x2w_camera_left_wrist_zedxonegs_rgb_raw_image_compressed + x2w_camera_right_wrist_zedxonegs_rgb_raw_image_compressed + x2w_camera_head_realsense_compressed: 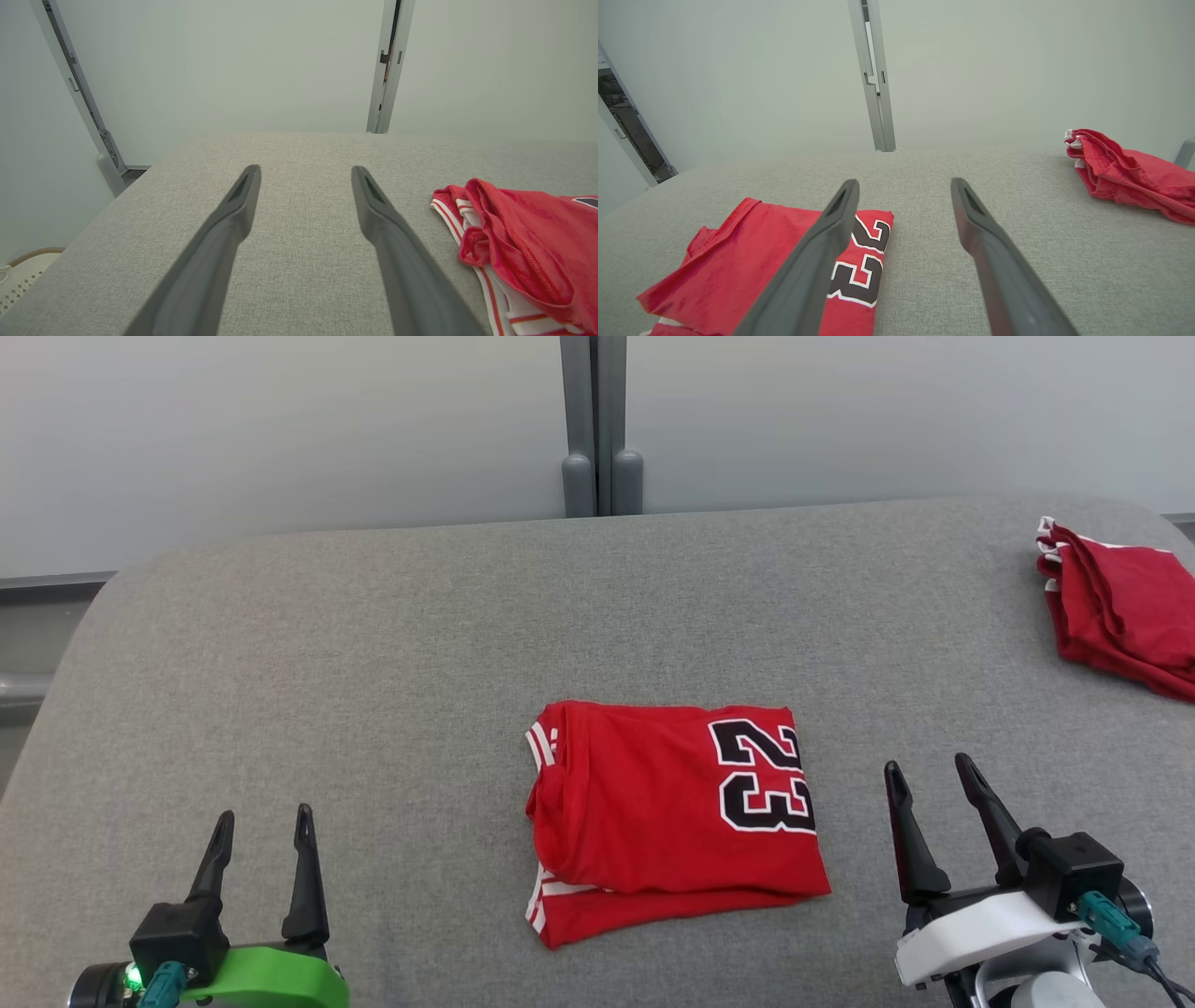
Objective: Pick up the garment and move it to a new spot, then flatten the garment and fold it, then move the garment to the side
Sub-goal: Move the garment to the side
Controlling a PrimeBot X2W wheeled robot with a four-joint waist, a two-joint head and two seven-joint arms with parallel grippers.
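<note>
Garment: red fabric jersey (672, 821) with a black, white-edged 23 and white-striped trim is lying folded into a rough rectangle at the near middle of the grey fabric-covered bench (373, 644). It is sitting between the two hands and touching neither.
Left hand: the left hand (264, 814) is hovering at the near left, well apart from the jersey, its fingers spreading wide with nothing between them.
Right hand: the right hand (929, 763) is hovering near the jersey's right edge, its fingers likewise parting wide and carrying nothing.
Step in hand: the fold is looking finished, so the robot is probably facing the last step, moving the jersey to the side.
Next move: it is calling for a grip through all the layers at an edge, likely with both hands, so the stack is travelling without unfolding. The lower layer peeking out at the near left is looking likeliest to slip.
Count: one numbered jersey. One second red garment (1120, 607) is lying bunched at the far right corner, and I cannot tell whether it is a single piece. Two hands, each showing two dark fingers.
</note>
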